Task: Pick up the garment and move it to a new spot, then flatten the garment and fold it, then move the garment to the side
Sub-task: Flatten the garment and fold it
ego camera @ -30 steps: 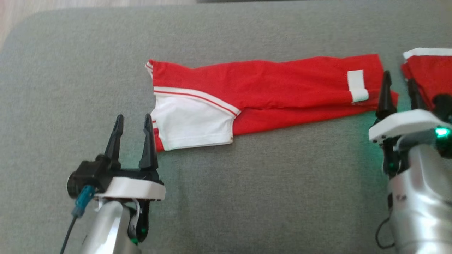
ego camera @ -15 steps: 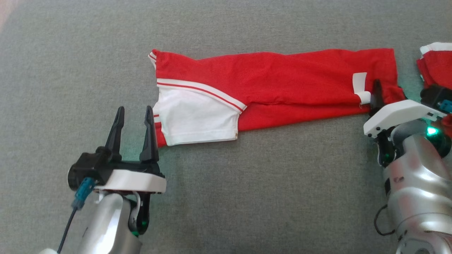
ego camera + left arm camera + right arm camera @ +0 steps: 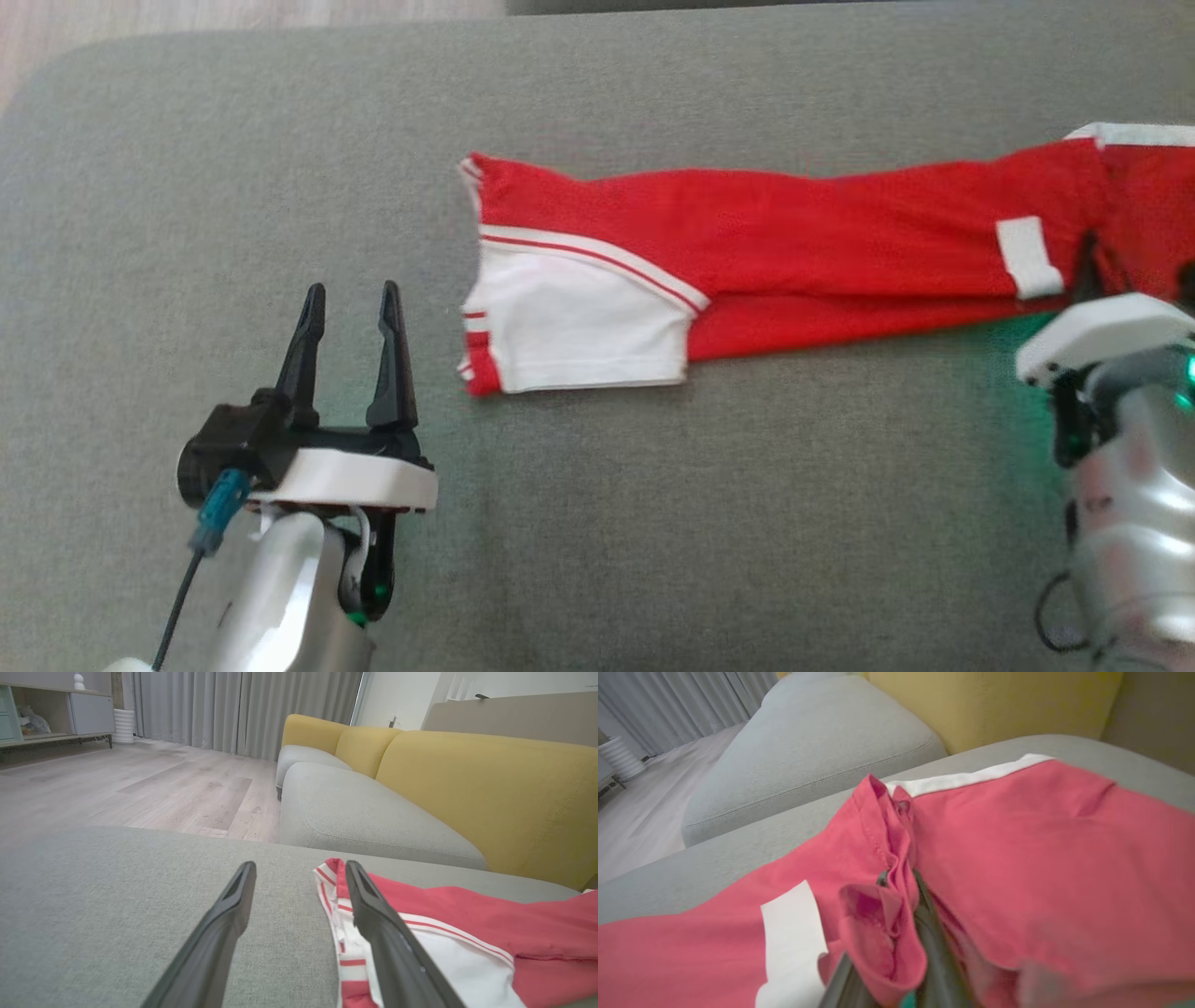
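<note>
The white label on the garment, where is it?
In the head view the white label lies near the right end of the garment, just left of the right tool gripping the cloth.

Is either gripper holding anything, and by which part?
Right gripper pinches the folded red-and-white garment by a bunched red edge beside its white patch; left gripper empty.

grey cushion (image 3: 117, 914) under the left gripper (image 3: 300, 863); ahead of it a wood floor (image 3: 140, 784), grey curtains (image 3: 243, 709), a shelf (image 3: 46, 714); to its right a yellow sofa (image 3: 490, 788) with grey seat (image 3: 364, 821), a white wall (image 3: 402, 695).
</note>
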### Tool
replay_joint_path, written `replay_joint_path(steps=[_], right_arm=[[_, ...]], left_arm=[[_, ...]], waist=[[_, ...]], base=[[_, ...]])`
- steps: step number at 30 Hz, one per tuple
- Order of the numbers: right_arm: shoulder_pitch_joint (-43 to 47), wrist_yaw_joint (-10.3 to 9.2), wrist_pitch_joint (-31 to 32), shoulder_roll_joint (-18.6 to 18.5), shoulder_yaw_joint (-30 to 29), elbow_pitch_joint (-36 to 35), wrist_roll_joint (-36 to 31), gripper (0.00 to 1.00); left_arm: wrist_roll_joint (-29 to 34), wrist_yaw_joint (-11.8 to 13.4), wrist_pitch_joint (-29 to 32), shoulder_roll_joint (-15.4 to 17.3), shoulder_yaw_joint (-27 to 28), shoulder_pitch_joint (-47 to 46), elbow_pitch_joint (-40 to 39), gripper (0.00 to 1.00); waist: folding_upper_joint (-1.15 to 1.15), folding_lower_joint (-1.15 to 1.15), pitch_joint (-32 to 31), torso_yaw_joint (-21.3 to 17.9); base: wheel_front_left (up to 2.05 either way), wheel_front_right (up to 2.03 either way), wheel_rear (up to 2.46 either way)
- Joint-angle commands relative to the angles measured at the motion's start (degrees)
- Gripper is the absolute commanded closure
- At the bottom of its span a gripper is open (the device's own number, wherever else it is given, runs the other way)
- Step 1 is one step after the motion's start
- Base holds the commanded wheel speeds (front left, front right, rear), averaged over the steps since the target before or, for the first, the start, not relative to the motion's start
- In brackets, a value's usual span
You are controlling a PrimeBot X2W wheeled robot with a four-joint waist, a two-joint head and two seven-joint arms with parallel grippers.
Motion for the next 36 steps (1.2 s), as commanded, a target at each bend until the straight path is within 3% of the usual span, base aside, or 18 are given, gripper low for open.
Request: replay_joint_path(steps=[1,7,17,21,26,36], right_arm=[[0.2,-0.04,-0.8,-0.7,0.7,-2.2,-0.4,1.0],[2.6,-0.04,-0.5,-0.4,-0.1,-7.5,1.4,1.0],[5.4,-0.04,1.0,3.0,9.3,-18.1,7.1,1.0],[6.4,-0.04,2.3,3.7,14.6,-21.3,10.1,1.0],[6.3,-0.04,2.8,3.7,27.2,-21.9,18.6,1.0],[2.7,-0.04,0.1,3.8,43.7,-16.2,28.6,1.0]], left_arm=[[0.4,0.0,-0.5,0.4,2.0,-1.0,-1.7,0.0],[0.2,0.0,-0.5,0.4,1.9,-1.0,-2.0,0.0],[-0.3,0.4,-0.5,0.4,0.6,-0.1,-2.4,0.0],[0.1,0.4,-0.5,0.4,0.8,-0.6,-2.5,0.0],[0.1,0.3,-0.5,0.4,0.4,-1.0,-2.8,0.0],[0.1,0.2,-0.5,0.4,-0.4,-1.1,-3.1,0.0]], waist=[[0.0,0.01,-0.6,-0.6],[0.0,0.01,-2.6,-1.3],[0.0,0.01,-5.8,0.5],[0.0,0.01,-7.0,2.5],[0.0,0.01,-7.8,5.2],[0.0,0.01,-6.7,9.3]], base=[[0.0,0.0,0.0],[0.0,0.0,0.0],[0.0,0.0,0.0],[0.0,0.0,0.0],[0.0,0.0,0.0],[0.0,0.0,0.0]])
